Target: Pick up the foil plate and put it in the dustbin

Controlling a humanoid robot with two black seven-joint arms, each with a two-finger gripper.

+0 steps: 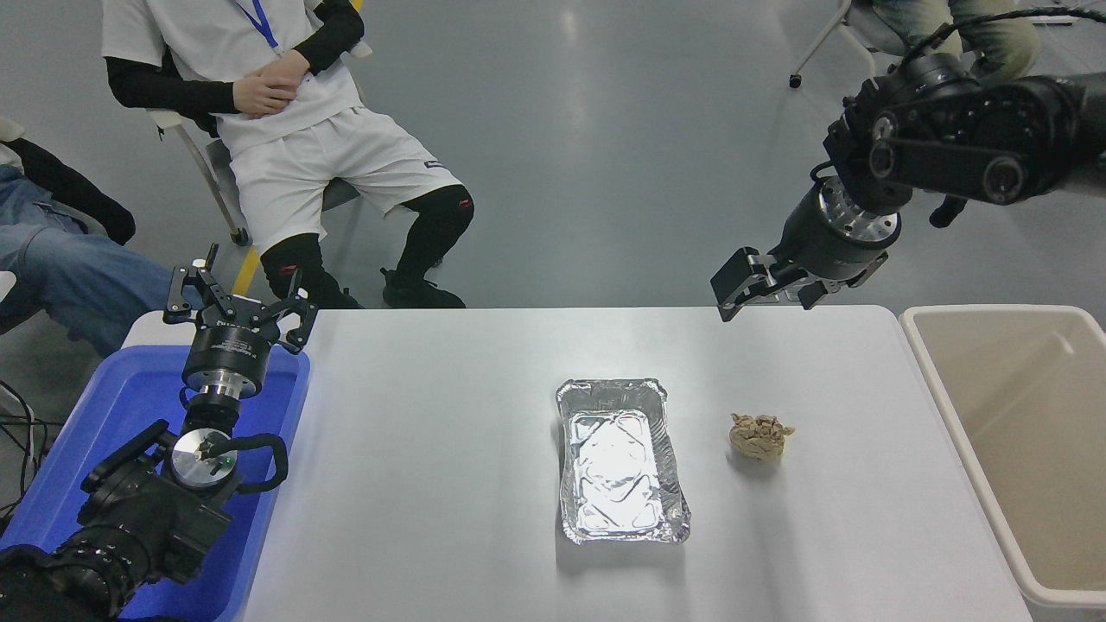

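The foil plate (622,462) lies empty and upright at the middle of the white table (432,449), long side running away from me. The beige dustbin (959,432) stands off the table's right edge. My right gripper (769,289) hangs in the air over the table's far edge, right of the plate and well beyond it, fingers apart and holding nothing. Over the blue tub at the lower left, my left gripper (238,294) is parked with its fingers spread.
A small tan lumpy wad (760,436) sits on the table just right of the foil plate. The blue tub (112,406) is at the table's left end. A person (285,130) sits on a chair beyond the far left; another chair stands far right.
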